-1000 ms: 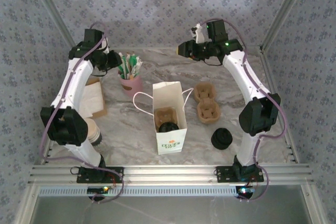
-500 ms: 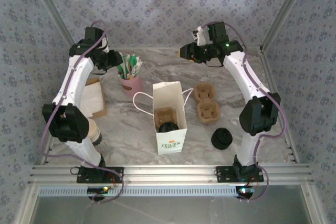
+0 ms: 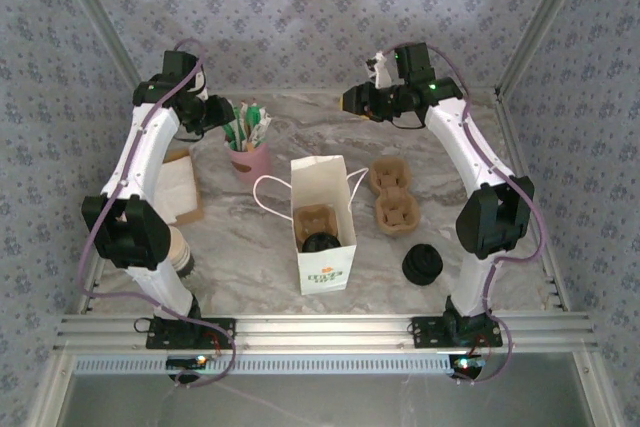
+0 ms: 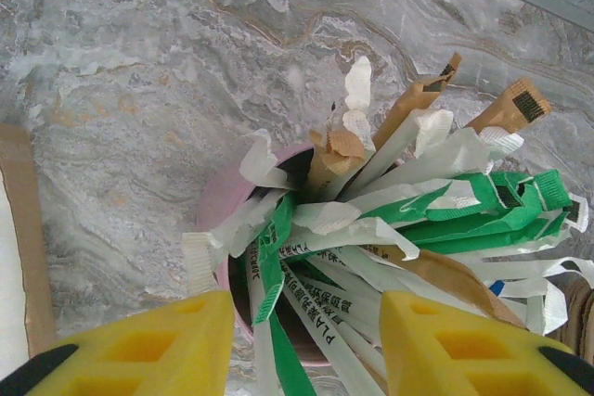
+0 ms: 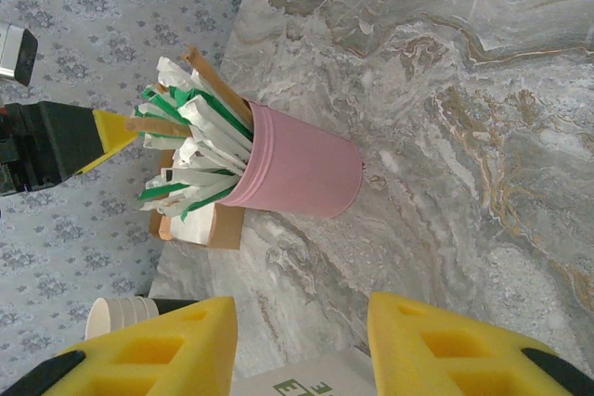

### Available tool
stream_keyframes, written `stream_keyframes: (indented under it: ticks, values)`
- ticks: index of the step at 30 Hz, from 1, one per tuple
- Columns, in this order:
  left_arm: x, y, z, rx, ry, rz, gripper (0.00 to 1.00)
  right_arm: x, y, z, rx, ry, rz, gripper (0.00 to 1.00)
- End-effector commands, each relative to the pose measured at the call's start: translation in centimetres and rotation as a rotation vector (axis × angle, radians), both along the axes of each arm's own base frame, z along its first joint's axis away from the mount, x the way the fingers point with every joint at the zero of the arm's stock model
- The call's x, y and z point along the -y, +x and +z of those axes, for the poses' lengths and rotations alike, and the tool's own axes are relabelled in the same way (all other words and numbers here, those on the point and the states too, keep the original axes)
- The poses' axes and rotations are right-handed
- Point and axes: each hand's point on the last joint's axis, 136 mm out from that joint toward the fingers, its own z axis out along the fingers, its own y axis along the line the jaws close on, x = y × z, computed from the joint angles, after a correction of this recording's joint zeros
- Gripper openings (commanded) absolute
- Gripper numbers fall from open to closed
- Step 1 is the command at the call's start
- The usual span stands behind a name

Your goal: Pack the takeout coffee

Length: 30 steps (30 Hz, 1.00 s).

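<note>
Yellow pads (image 4: 139,345) of the left gripper (image 4: 306,345) stand apart with nothing held, just above the wrapped straws (image 4: 399,220) in the pink cup (image 4: 218,206). The right gripper (image 5: 302,340) is likewise spread and empty, hovering over the marble table (image 5: 464,136). The coffee (image 3: 320,242), black lid up, sits inside the white bag (image 3: 327,272) mid-table, well apart from both.

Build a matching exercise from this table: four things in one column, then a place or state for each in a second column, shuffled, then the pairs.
1. pink cup
2. white bag
3. pile of black lids
4. takeout coffee

A. heaped on the table, right of the bag
B. down inside the bag, lid on
C. stuffed with paper-wrapped sticks
D. standing open, mid-table

Pairs: 1-C, 2-D, 3-A, 4-B
</note>
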Motion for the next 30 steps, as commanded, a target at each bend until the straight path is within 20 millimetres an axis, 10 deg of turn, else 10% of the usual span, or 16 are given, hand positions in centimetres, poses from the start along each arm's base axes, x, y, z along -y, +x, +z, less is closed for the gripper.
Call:
stream_keyframes:
  ticks: [1,30]
  values:
    - [0.5,0.1,0.1,0.002,-0.008,-0.023,0.41,0.0,-0.9,1.2,0.028,0.014,0.029,0.43]
    - [1.1,0.5,1.1,0.011,0.004,-0.041,0.0,0.3,-1.3,1.0,0.023,0.015,0.027,0.41]
